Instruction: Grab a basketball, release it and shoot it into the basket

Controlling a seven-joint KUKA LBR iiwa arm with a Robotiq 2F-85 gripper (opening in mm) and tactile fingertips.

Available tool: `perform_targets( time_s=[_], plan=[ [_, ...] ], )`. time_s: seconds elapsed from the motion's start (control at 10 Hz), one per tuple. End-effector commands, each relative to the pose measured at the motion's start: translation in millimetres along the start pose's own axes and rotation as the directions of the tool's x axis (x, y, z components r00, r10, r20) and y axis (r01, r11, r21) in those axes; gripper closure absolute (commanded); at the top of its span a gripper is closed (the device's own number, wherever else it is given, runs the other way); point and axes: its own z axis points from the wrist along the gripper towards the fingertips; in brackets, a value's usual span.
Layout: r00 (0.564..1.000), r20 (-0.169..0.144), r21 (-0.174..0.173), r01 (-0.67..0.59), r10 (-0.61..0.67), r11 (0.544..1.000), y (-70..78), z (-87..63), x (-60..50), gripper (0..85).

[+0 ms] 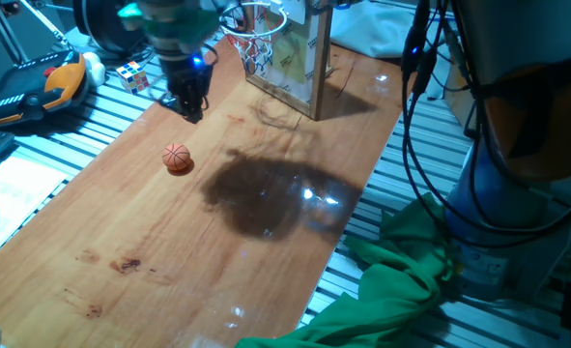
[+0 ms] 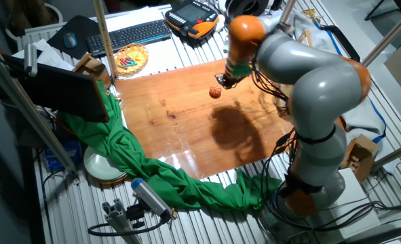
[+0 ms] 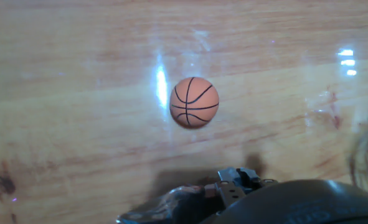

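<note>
Gripper (image 1: pixel 190 104) hovers off the wooden table (image 1: pixel 169 261), empty; jaw opening can't be told. Basketball (image 1: pixel 177 158) sits loose mid-board, apart from it. Reach step: next open, descend, centre, close. Basket (image 1: pixel 256 37) stands at far edge.

The arm bends over from its base, wrist pointing down, fingers (image 1: pixel 190 104) hanging empty.

A robotics lab: slatted aluminium bench (image 2: pixel 207 217), teach pendant (image 2: pixel 193 17), keyboard (image 2: pixel 129 34), loose cables (image 1: pixel 430 145).
</note>
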Motion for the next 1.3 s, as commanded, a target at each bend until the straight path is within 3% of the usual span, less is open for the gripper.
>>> perform_targets(
  time_s=[0.0,0.2,0.3,0.4,0.5,0.6,0.7,1.0,1.1,1.2],
  plan=[
    [1.000,-0.002,-0.012,-0.002,0.002,1.000,-1.7,2.7,-1.7,84.3],
    [1.000,-0.014,-0.037,0.005,-0.006,0.999,-1.6,37.0,-17.9,84.3],
    [1.000,0.018,-0.071,0.008,-0.007,0.997,-6.1,44.7,-22.1,84.3],
    [1.000,0.015,-0.088,-0.007,0.008,0.996,-8.4,46.4,-27.1,84.3],
    [1.000,-0.008,-0.087,-0.010,0.010,0.996,-10.8,46.4,-29.5,84.3],
    [1.000,-0.019,-0.118,-0.022,0.020,0.993,-10.7,49.7,-30.4,84.3],
    [0.999,-0.019,-0.121,-0.028,0.026,0.992,-8.1,51.1,-30.4,84.3],
    [0.999,-0.047,-0.083,0.017,-0.021,0.996,-3.4,55.7,-28.2,84.3],
    [0.999,-0.048,-0.094,0.014,-0.018,0.996,-4.3,59.7,-30.1,84.3],
    [1.000,-0.029,-0.109,0.002,-0.005,0.994,-3.0,64.8,-30.9,84.3]
  ],
)
